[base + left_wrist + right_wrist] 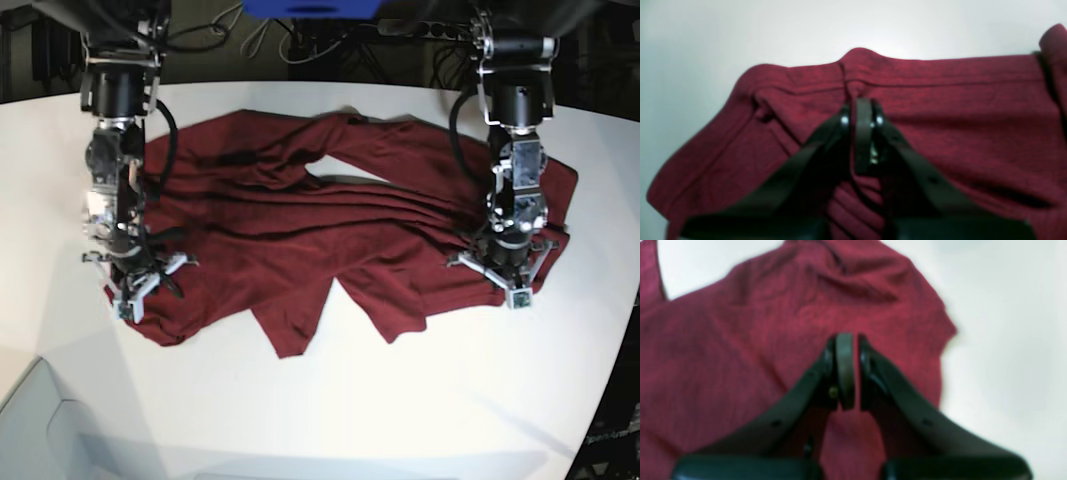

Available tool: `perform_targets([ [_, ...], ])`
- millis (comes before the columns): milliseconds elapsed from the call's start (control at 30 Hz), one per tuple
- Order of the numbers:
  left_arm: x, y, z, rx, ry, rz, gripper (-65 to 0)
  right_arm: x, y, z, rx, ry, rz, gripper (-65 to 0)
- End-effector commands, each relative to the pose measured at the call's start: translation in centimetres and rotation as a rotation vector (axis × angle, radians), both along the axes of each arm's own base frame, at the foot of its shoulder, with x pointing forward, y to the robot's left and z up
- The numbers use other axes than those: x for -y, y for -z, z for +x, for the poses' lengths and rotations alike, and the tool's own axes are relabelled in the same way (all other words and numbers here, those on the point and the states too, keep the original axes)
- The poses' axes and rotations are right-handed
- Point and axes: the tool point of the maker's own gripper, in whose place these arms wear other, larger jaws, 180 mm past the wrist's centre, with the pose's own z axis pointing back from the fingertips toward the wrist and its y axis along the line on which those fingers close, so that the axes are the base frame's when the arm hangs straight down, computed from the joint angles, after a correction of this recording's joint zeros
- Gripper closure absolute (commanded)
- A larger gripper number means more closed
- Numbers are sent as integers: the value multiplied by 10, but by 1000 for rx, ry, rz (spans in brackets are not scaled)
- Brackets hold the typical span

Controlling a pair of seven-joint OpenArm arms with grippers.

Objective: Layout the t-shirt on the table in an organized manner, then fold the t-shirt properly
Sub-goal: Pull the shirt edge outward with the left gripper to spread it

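White table (330, 400); maroon t-shirt (300, 240) rumpled; left gripper (862, 110), right gripper (845, 346) both pinching t-shirt.

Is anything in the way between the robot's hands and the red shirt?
No. Both the left hand and the right hand are closed and already down on the t-shirt, with nothing visible in between.
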Motion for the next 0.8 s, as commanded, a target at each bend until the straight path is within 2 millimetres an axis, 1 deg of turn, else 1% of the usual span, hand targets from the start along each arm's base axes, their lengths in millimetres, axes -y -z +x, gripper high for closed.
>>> perform_targets([
  [0,-14,-14,6,38,-13,32,0,13,-11,11,33,13,-20,-8],
  [100,-33,-13,-3,25,-25,65,0,19,8,9,-21,24,-11,-6],
  [133,-38,-14,-4,28,-41,64,0,20,8,10,-24,25,-13,-6],
  [200,-58,-15,-13,34,-104,52,0,30,8,8,-29,33,-29,-6],
  [267,-78,-19,-19,49,-170,36,0,34,9,6,-32,35,-36,-6],
  [333,-93,-21,-25,57,-222,25,0,37,8,6,-31,41,-36,-5],
  [400,-104,-22,-30,65,-257,17,0,37,10,4,-39,42,-37,-4],
  [467,-112,-23,-34,67,-287,10,0,38,17,-6,-59,41,-41,-4],
  [533,-115,-26,-37,75,-297,11,0,43,17,-14,-57,37,-60,-4],
  [600,-115,-30,-38,87,-294,20,0,40,15,-22,-45,26,-71,-3],
  [633,-114,-36,-37,104,-291,24,0,39,12,-25,-34,21,-77,-3],
  [700,-104,-50,-33,150,-279,20,0,37,2,-30,-2,9,-93,-3],
  [767,-96,-71,-28,211,-268,27,0,27,-7,-35,28,-4,-91,-3],
])
